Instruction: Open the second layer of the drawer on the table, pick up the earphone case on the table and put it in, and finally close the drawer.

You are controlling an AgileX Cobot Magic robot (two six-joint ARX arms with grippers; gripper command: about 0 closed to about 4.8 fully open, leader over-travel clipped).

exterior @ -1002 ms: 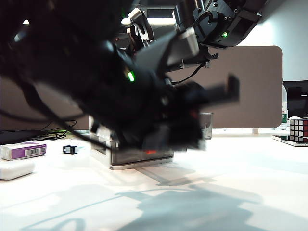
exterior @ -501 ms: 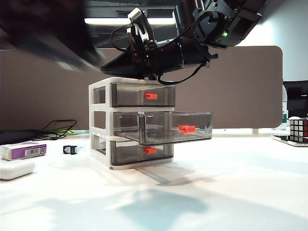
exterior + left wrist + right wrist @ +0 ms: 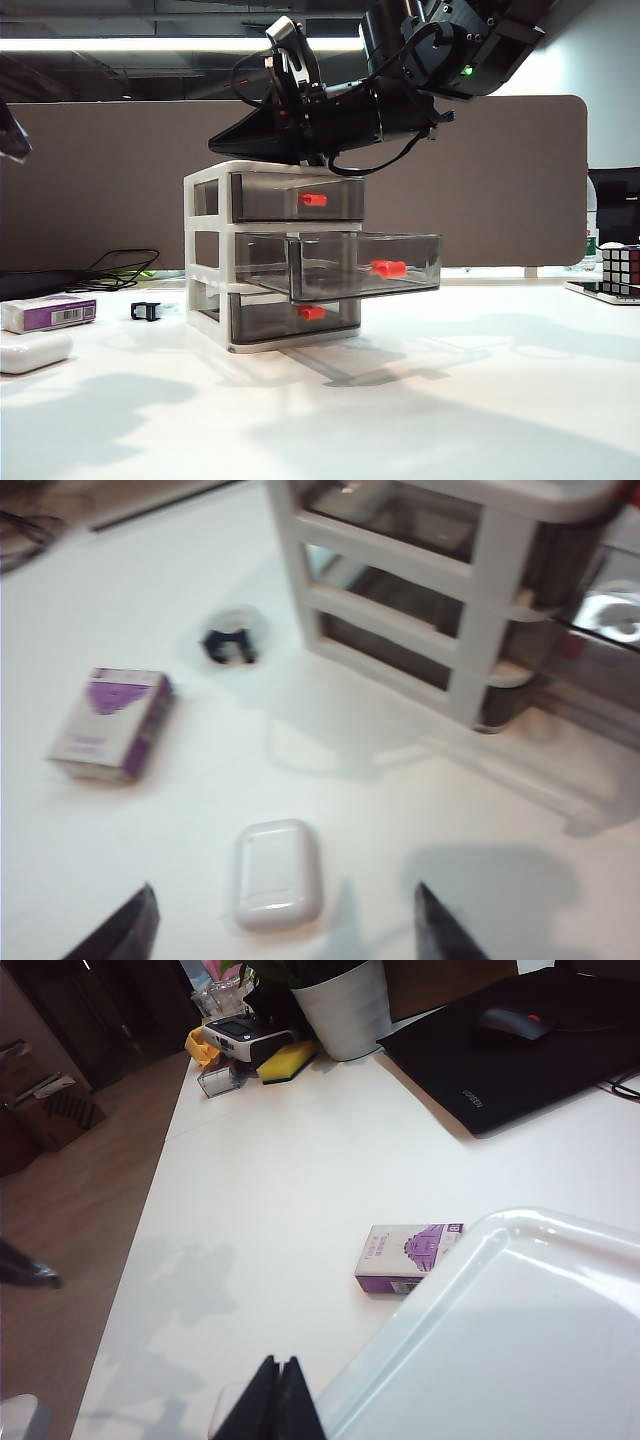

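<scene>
Left gripper (image 3: 285,920) now above earphone case (image 3: 277,872)

Brown partition (image 3: 120,180) under ceiling strip light (image 3: 180,44)

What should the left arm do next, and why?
Probably lower the left gripper onto the earphone case. The middle tray is already pulled out, the case lies free on the table, and the open fingers straddle it from above.

The right arm (image 3: 420,60) was black, with looped black cables and a small green light. The left gripper (image 3: 285,930) had dark, pointed fingers (image 3: 125,930).
</scene>
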